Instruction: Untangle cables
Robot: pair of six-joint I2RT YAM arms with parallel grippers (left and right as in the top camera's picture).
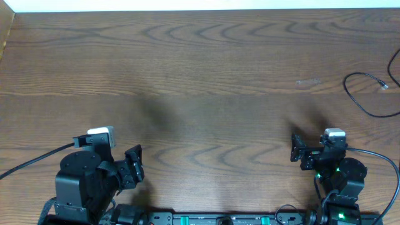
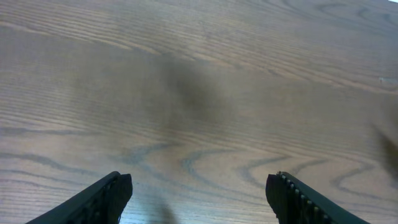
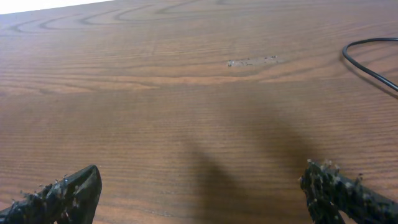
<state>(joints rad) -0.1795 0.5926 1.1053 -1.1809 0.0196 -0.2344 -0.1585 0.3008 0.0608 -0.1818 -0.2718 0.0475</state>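
One thin black cable [image 1: 359,103] lies at the far right of the wooden table [image 1: 206,69]. It loops from a small plug [image 1: 382,84] and runs off the right edge. A second thin cord [image 1: 392,65] shows only at that edge. In the right wrist view a stretch of the black cable [image 3: 368,65] curves at the upper right. My left gripper [image 1: 132,165] is open and empty near the front left, over bare wood in the left wrist view [image 2: 199,190]. My right gripper [image 1: 299,152] is open and empty at the front right [image 3: 200,186], well short of the cable.
The arms' own thicker black cables trail at the front left [image 1: 31,164] and front right [image 1: 375,156]. A pale scuff [image 3: 252,61] marks the wood. The table's far edge [image 1: 206,10] meets a white strip at the top.
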